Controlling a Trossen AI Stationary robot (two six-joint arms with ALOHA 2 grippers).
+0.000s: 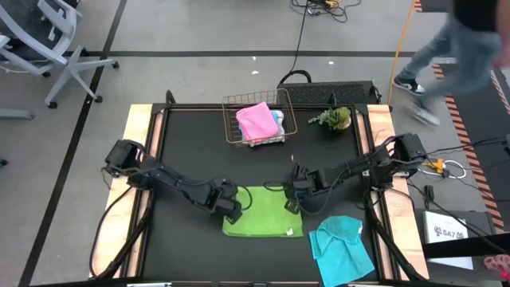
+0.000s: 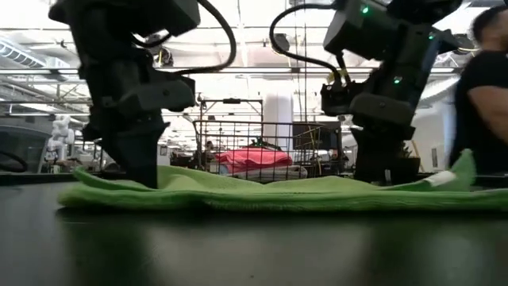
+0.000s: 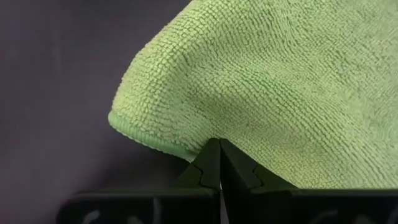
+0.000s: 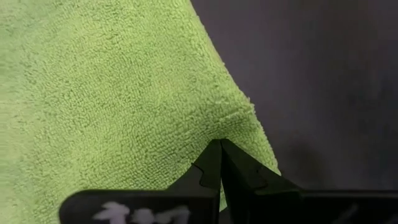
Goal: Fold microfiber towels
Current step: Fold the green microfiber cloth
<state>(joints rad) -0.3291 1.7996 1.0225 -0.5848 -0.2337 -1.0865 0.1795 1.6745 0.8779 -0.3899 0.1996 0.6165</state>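
A lime green towel (image 1: 263, 214) lies spread on the black table near its near edge; it also shows in the low view (image 2: 270, 192). My left gripper (image 1: 232, 210) is shut at the towel's left edge and my right gripper (image 1: 293, 200) is shut at its right edge, toward the far corner. A cyan towel (image 1: 341, 247) lies crumpled at the near right. A pink towel (image 1: 256, 121) and a blue one (image 1: 277, 119) lie in the copper wire basket (image 1: 231, 108). My left gripper pinches the green towel's hemmed left edge (image 3: 198, 148) between its two fingertips, close to a rounded corner (image 3: 118, 119). The fingers come from above, pointing down. The towel rests on the table. My right gripper pinches the green towel just inside its right edge (image 4: 231, 127) between its two fingertips. The fingers come from above, pointing down. The towel rests on the table around them.
The wire basket stands at the table's far middle, with a small green plant (image 1: 335, 118) to its right. A person (image 1: 458, 48) walks on the floor beyond the far right corner and shows at the right of the low view (image 2: 484, 87).
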